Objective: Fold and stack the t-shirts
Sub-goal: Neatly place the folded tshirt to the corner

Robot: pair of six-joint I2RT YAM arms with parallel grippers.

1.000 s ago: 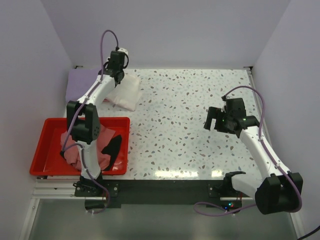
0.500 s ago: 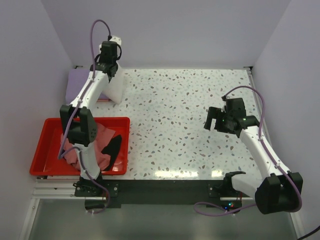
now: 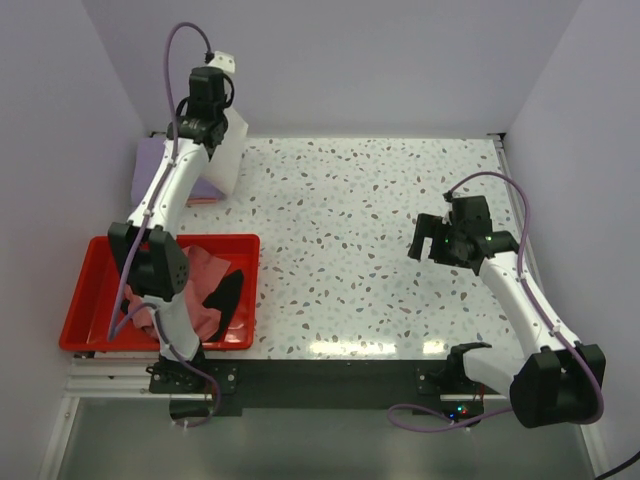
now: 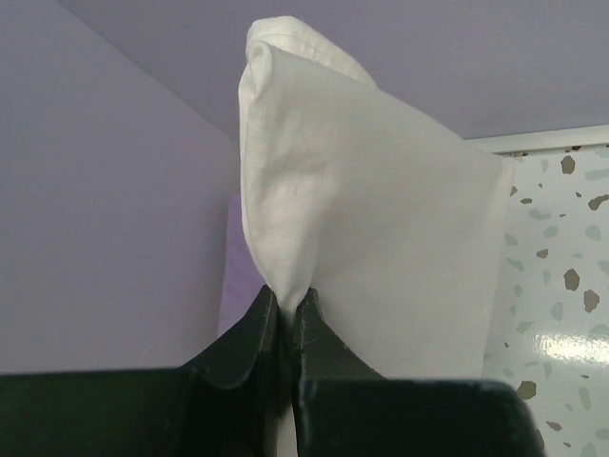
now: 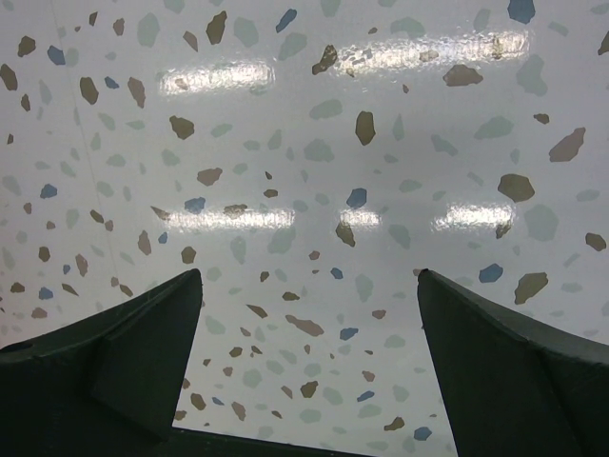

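Cream tee [image 3: 228, 158] hanging, lavender tee [image 3: 150, 175] flat

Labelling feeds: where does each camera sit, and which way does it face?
Top external: above and behind the bases, looking down at the table; left arm and right arm show.
Left wrist: faces the rear wall; shut left gripper pinches the cream-white t-shirt.
Right wrist: looks down at the table; open right gripper shows.
Shared: top and left wrist see that t-shirt.
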